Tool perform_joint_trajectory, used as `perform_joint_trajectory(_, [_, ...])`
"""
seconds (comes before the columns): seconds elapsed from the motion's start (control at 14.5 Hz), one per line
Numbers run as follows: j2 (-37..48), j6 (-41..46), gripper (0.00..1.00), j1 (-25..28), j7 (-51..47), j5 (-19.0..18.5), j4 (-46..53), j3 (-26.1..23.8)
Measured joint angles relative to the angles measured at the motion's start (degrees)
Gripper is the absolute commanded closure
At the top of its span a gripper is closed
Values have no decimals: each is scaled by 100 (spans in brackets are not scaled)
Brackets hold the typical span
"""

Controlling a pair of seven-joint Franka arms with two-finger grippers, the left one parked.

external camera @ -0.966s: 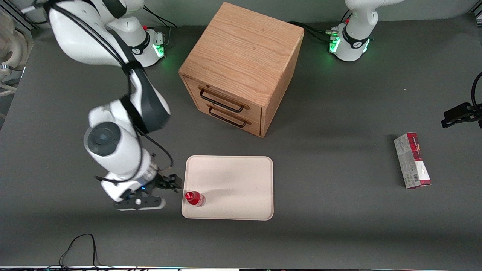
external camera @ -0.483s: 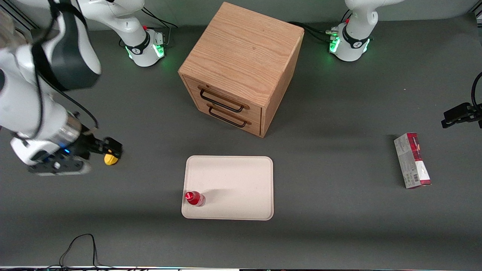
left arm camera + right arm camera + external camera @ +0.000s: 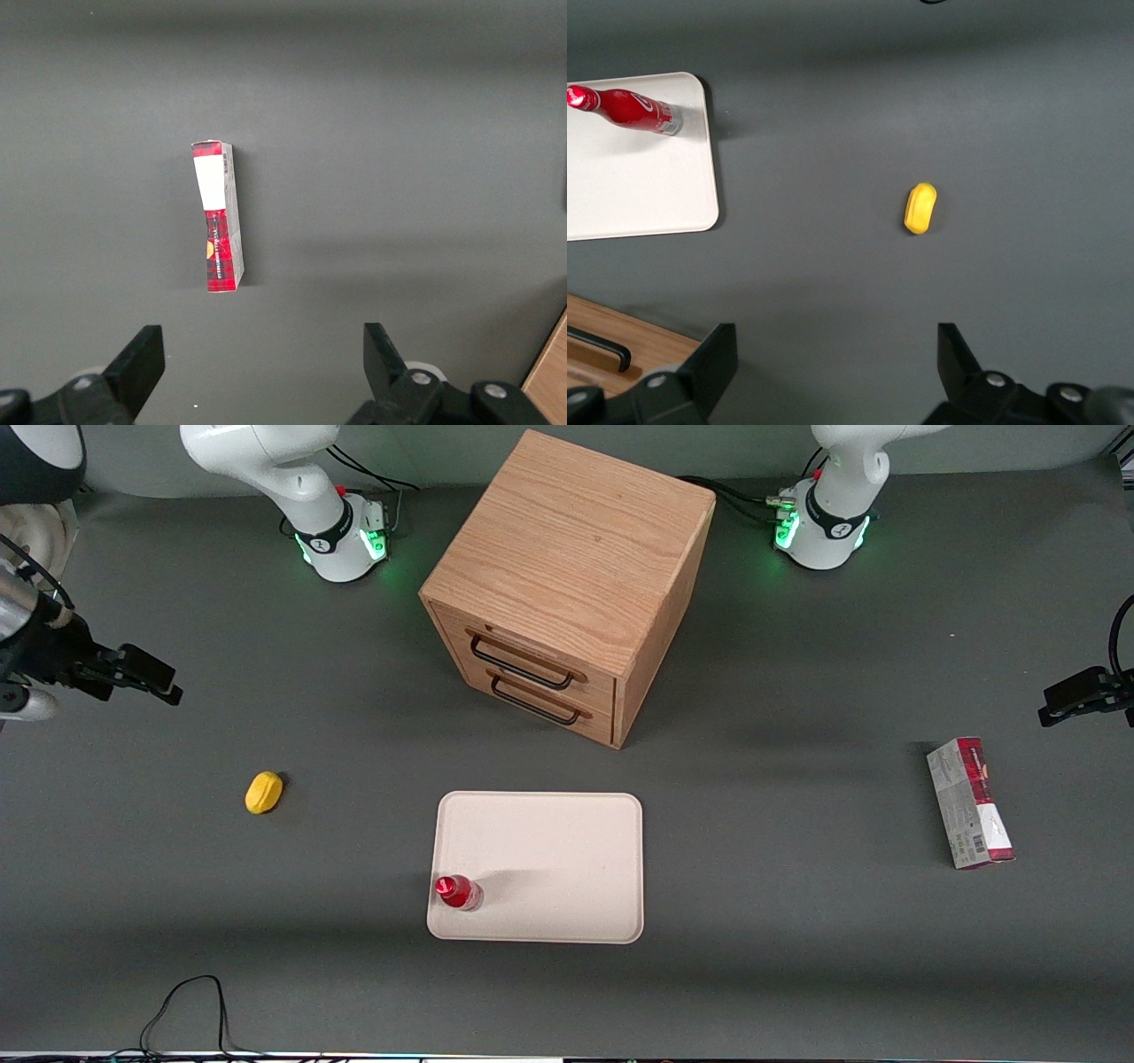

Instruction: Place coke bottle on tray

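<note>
The coke bottle (image 3: 458, 892), small and red with a red cap, stands upright on the cream-beige tray (image 3: 549, 850), at the tray's corner nearest the front camera on the working arm's side. Both also show in the right wrist view: the bottle (image 3: 625, 110) on the tray (image 3: 647, 190). My gripper (image 3: 151, 680) is open and empty, high above the table toward the working arm's end, well away from the tray and bottle. In the right wrist view its fingers (image 3: 713, 354) stand wide apart with bare table between them.
A yellow lump (image 3: 263, 792) lies on the table between the gripper and the tray, also in the right wrist view (image 3: 920, 208). A wooden drawer cabinet (image 3: 567, 584) stands farther from the front camera than the tray. A red-and-grey carton (image 3: 970, 803) lies toward the parked arm's end.
My gripper has pulled away from the tray, rising and moving toward the working arm's end of the table. The bottle has stayed upright on the tray.
</note>
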State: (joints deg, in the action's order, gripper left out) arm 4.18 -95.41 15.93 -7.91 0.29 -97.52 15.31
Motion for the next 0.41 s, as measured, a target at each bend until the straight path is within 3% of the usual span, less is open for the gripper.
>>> perform_joint_trajectory(0.41, [78, 0, 0, 117, 0, 2, -97, -22])
